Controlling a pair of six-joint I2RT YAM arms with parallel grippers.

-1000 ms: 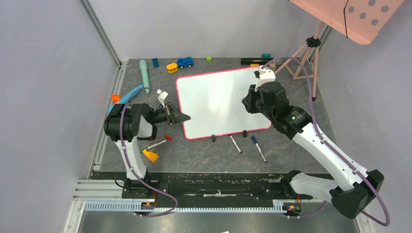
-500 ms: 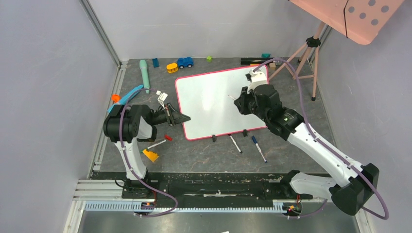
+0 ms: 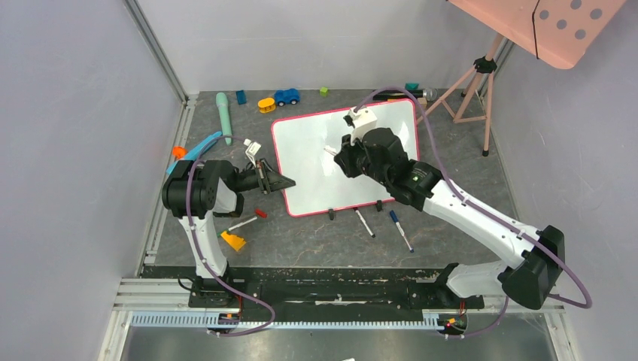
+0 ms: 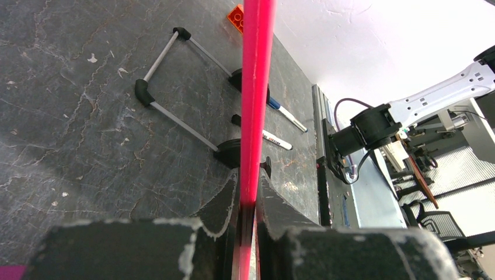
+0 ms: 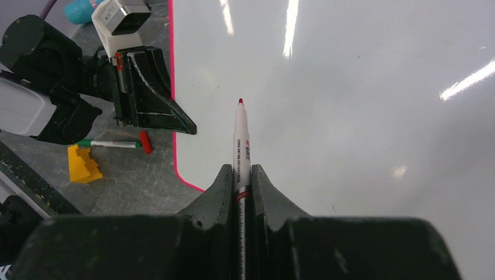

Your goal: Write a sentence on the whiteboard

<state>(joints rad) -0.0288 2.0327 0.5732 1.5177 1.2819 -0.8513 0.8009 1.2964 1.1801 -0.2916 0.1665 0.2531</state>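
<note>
**Red-tipped marker pinched over the board, frame clamped at the left**

Right gripper: jaws drawn in tight on a white marker, gripped low on the barrel. Its red tip points away from the wrist and out over the whiteboard. Can't tell whether the tip meets the surface. Beneath it the board is glossy white, streaked with light reflections.

Left gripper: fingers closed right down on the whiteboard's thin red-pink frame, which runs straight up between them in the left wrist view. The overhead view places this grip on the board's left edge, close to the near corner.

The whiteboard sits mid-table, its long sides running left to right. Two small black feet stand at the near edge. The right arm reaches in across that edge, and the marker hangs over the middle of the board.

Around it:
- Two pens lie on the dark table just in front of the board.
- A yellow block and a green-capped pen lie by the left arm.
- Small toys lie along the far wall.
- A pink perforated panel on a tripod stands at the back right.
</note>
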